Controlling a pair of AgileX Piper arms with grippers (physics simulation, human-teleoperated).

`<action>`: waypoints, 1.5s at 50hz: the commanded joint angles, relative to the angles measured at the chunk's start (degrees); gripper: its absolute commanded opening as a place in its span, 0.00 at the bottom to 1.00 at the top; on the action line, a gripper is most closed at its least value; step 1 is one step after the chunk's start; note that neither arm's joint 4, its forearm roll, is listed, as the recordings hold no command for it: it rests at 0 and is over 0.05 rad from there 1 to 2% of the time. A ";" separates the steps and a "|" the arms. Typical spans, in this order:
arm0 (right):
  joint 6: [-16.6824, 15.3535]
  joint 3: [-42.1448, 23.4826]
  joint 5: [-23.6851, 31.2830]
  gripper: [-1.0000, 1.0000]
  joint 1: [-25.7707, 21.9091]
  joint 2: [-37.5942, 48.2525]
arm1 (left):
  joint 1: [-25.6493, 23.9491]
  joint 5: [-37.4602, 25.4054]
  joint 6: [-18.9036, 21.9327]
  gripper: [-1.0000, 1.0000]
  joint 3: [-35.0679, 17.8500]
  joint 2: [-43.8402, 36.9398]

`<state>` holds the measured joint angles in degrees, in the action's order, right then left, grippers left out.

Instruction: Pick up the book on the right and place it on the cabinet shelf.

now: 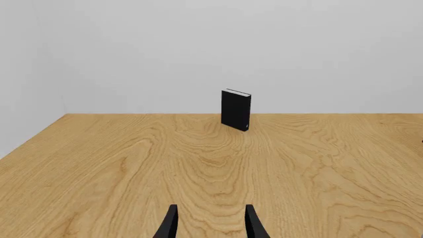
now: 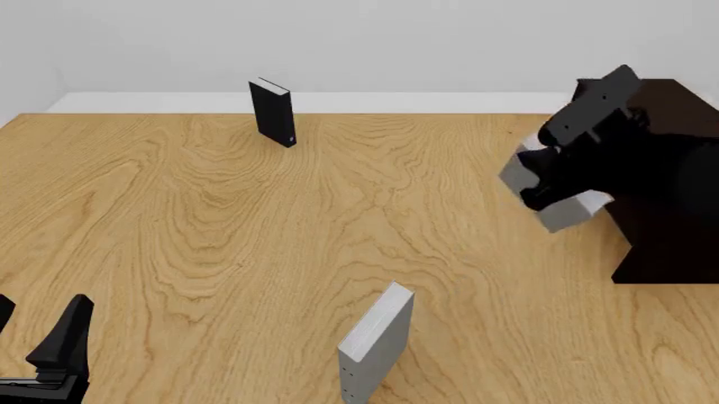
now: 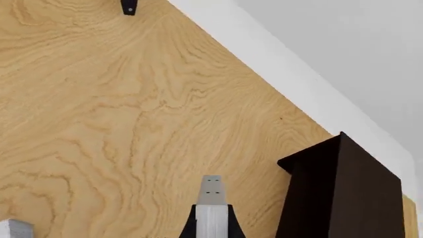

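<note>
The plain grey book (image 2: 553,195) is seen clamped between the right gripper's (image 3: 211,225) fingers, lifted off the table and tilted just beside the dark cabinet shelf's (image 2: 674,185) open side, while the distant left gripper (image 1: 210,223) is held apart.

Lighting was flat and bright everywhere, typical sim render, no obvious light source and hardly any shadows on the table (image 2: 225,252). No glare, no blur, no edge warping, everything sharp right out to the black book (image 1: 236,109) far ahead of the left gripper (image 1: 210,223). The cabinet (image 2: 674,194) rendered nearly pure black, detail lost
</note>
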<state>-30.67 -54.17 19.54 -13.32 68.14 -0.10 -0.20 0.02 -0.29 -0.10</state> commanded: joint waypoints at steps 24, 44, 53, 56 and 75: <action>-36.87 25.58 -33.37 0.00 1.35 -2.17 | 0.01 0.00 -0.04 1.00 0.00 0.00; -47.23 28.56 -44.74 0.00 0.99 3.40 | -0.01 0.01 0.03 1.00 0.00 0.00; -49.31 28.60 -50.57 0.00 1.08 8.23 | 0.00 -0.01 -0.02 1.00 0.00 0.00; -49.38 28.03 -52.20 0.00 0.63 9.74 | 0.00 0.00 0.00 1.00 0.00 0.00; -54.51 26.54 -61.68 0.00 3.08 15.50 | 0.00 0.01 0.04 1.00 0.00 0.00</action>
<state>-83.55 -26.67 -36.89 -11.60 81.39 -0.10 -0.20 0.02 -0.30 -0.10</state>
